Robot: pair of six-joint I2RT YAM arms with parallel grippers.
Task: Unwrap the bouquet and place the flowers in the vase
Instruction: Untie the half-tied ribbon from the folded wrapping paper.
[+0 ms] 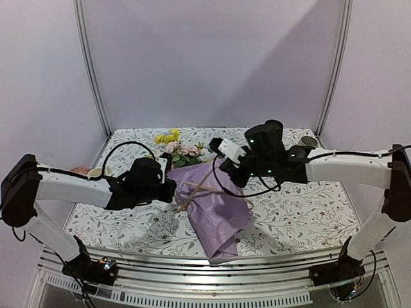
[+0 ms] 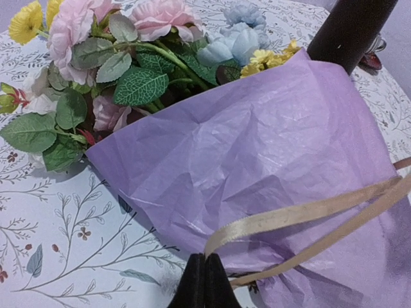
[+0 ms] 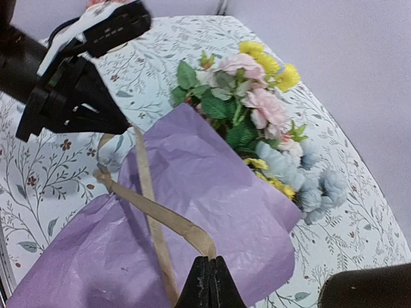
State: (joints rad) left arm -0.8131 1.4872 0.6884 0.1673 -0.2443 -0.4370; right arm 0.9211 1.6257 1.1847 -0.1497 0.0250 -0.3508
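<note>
1. Nearest the arm bases, the pointed tail of the bouquet (image 1: 218, 247) is seen lying flat on the floral tablecloth (image 1: 308, 212), with the blooms turned toward the far wall.
2. The purple wrapping paper (image 2: 257, 147) is crinkled and thin. It is judged light, soft and easily torn, so it is better peeled open than pulled.
3. Across the waist of the cone the raffia string (image 3: 154, 212) is stretched into a knot. The right gripper (image 3: 209, 262) is clenched on one strand of it.
4. The left gripper (image 2: 204, 260) is pinched tight as well. A loop of the string appears to be caught in its tips, though the contact sits at the frame's edge.
5. The string is judged flat, limp and slippery, so it is best taken by its free ends and drawn apart.
6. Farther off, the flowers (image 3: 250, 109) spill from the cone's mouth. Their green stems are judged the firmest place to grasp, the petals being delicate.
7. The black vase (image 2: 350, 25) is shown plainly by the left wrist view, rising just behind the paper's far edge. In the overhead view it is hidden by the right arm, while that view alone shows both arms meeting over the bundle.
</note>
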